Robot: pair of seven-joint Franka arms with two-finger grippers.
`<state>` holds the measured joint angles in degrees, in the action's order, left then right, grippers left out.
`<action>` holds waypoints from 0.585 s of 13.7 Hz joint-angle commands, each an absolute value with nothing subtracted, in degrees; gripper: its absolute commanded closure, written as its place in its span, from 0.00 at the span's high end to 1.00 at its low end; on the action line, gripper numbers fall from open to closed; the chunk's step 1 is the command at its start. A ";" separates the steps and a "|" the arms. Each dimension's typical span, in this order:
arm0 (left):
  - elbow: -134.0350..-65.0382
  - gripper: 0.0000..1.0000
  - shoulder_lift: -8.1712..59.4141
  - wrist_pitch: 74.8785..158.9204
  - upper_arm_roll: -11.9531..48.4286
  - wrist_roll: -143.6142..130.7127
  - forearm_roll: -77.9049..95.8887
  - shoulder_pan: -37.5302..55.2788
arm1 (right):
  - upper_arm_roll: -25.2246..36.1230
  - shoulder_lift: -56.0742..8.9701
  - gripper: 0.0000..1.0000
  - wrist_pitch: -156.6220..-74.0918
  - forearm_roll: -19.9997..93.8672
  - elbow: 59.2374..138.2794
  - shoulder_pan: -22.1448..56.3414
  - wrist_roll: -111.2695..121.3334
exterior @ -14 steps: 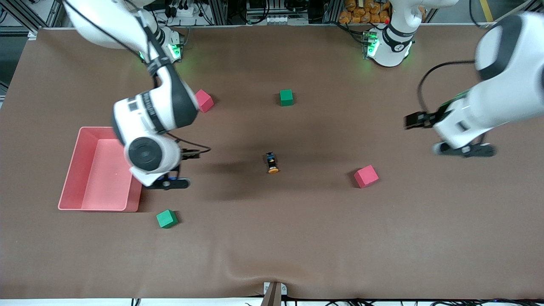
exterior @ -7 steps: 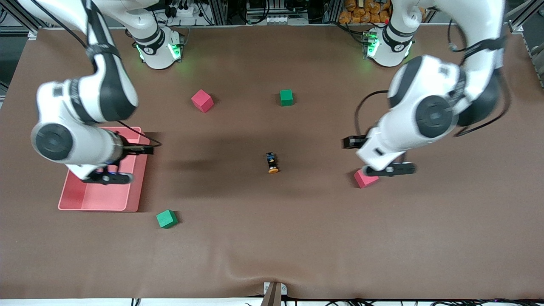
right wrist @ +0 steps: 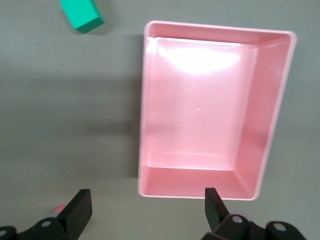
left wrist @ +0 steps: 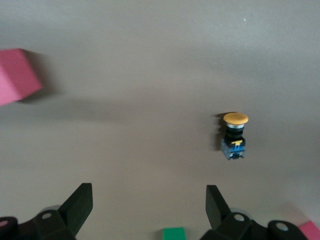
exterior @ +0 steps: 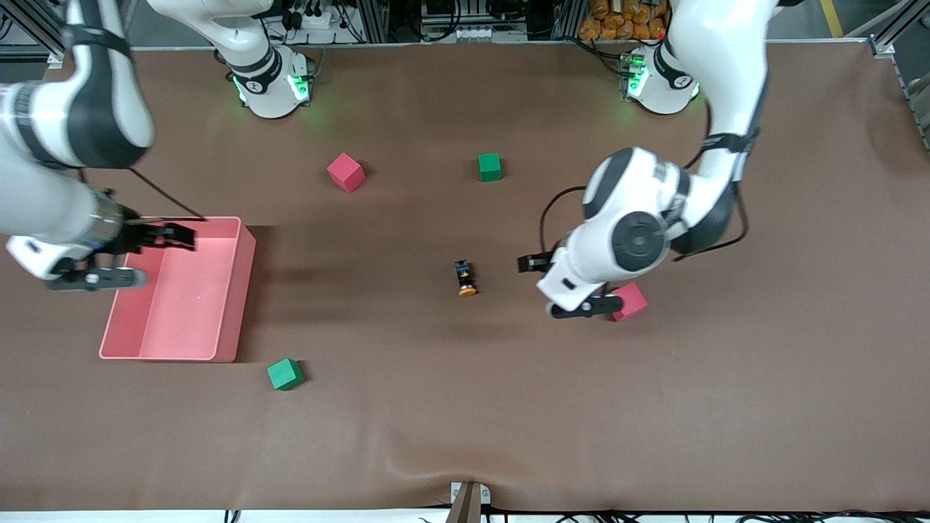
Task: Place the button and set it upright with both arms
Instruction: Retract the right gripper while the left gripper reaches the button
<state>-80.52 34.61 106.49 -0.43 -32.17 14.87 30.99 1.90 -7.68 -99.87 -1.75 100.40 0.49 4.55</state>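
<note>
Button beside open left hand

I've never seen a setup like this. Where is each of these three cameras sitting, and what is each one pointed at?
Front view: high up, facing both arms; shows the whole table, the button, the pink bin, the left gripper and the right gripper.
Left wrist view: on the left arm's wrist, looking down at the button; its open fingers show.
Right wrist view: on the right arm's wrist, looking down into the pink bin; its open fingers show.
Shared: the button appears in the front and left wrist views, the bin in the front and right wrist views.
</note>
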 commanded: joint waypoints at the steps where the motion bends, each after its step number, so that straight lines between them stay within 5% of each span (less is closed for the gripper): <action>1: -77.96 1.00 39.98 111.60 -1.49 -36.28 15.29 35.23 | 0.62 -4.40 1.00 -98.80 -2.02 100.21 -1.67 6.59; 4: -77.96 1.00 42.36 114.78 -1.41 -37.09 15.29 36.82 | 0.44 -4.83 1.00 -92.30 -1.58 92.04 -1.23 5.98; 8: -77.52 1.00 45.43 118.90 -1.41 -41.12 15.29 39.46 | 0.26 -0.36 1.00 -91.23 -1.58 92.20 -1.14 5.19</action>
<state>-79.56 43.33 116.62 -0.65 -38.03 14.87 37.90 0.39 -2.94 -91.98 -1.67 91.47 -1.04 6.02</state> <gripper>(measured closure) 0.000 0.000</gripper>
